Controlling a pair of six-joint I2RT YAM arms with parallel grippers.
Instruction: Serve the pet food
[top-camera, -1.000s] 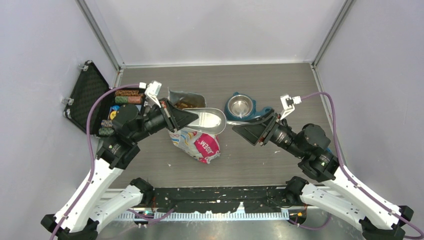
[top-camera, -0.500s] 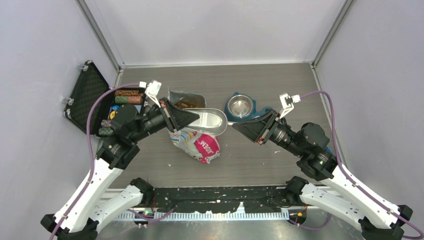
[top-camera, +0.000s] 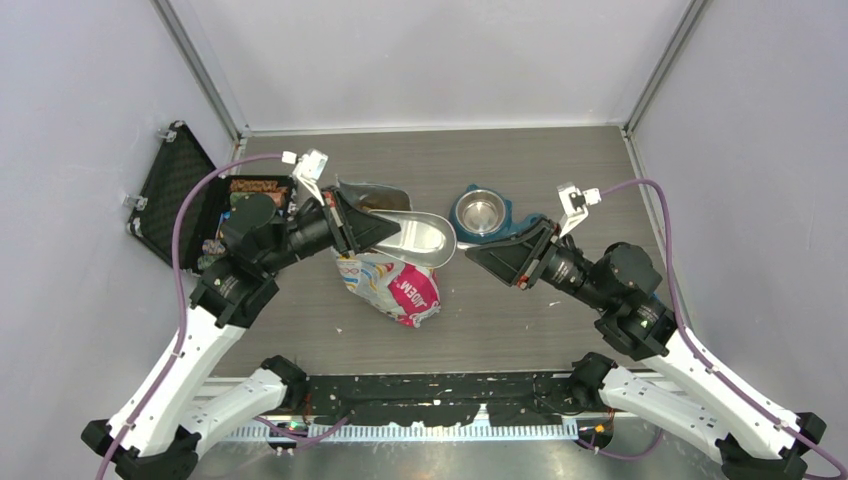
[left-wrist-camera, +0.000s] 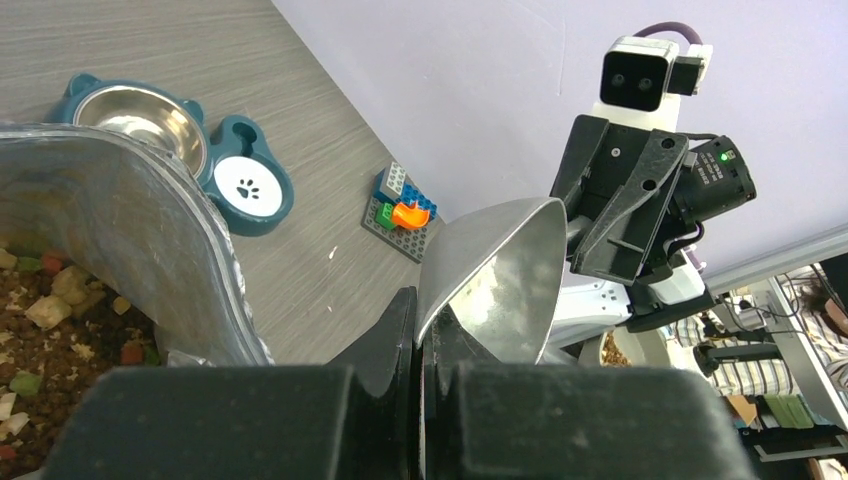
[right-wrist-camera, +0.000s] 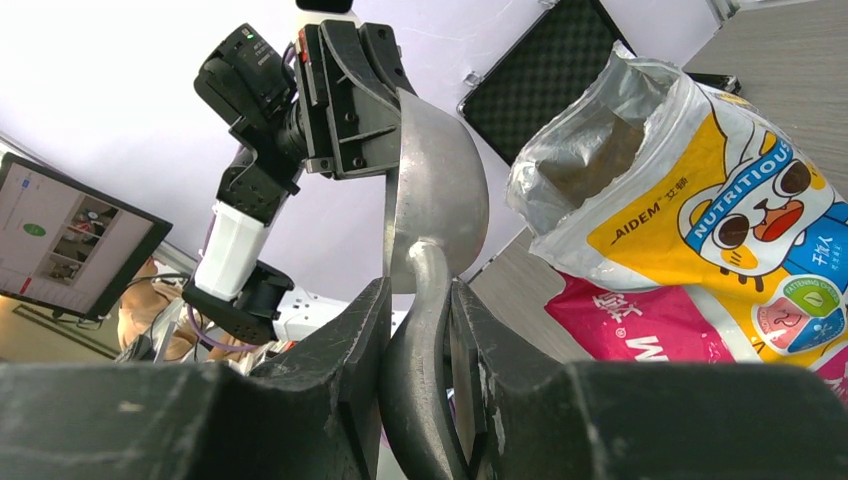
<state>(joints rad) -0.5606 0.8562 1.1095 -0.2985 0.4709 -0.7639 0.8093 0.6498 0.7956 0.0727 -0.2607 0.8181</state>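
The metal scoop (top-camera: 422, 238) hangs empty above the open pet food bag (top-camera: 392, 284). Brown kibble (top-camera: 372, 209) shows in the bag's mouth, and in the left wrist view (left-wrist-camera: 45, 335). My left gripper (top-camera: 378, 233) is shut on the scoop's rim (left-wrist-camera: 470, 265). My right gripper (top-camera: 472, 258) is shut on the scoop's handle (right-wrist-camera: 418, 300), with the scoop's bowl (right-wrist-camera: 436, 185) beyond it. The steel bowl in its blue stand (top-camera: 481, 212) sits just behind the right gripper; it also shows in the left wrist view (left-wrist-camera: 140, 112).
An open black case (top-camera: 178, 196) with coloured rolls lies at the far left. A small toy brick piece (left-wrist-camera: 404, 212) lies on the table right of the blue stand. The bag (right-wrist-camera: 700, 215) leans under the scoop. Walls close three sides.
My left arm has barely moved. The right gripper has barely moved and has just closed on the handle.
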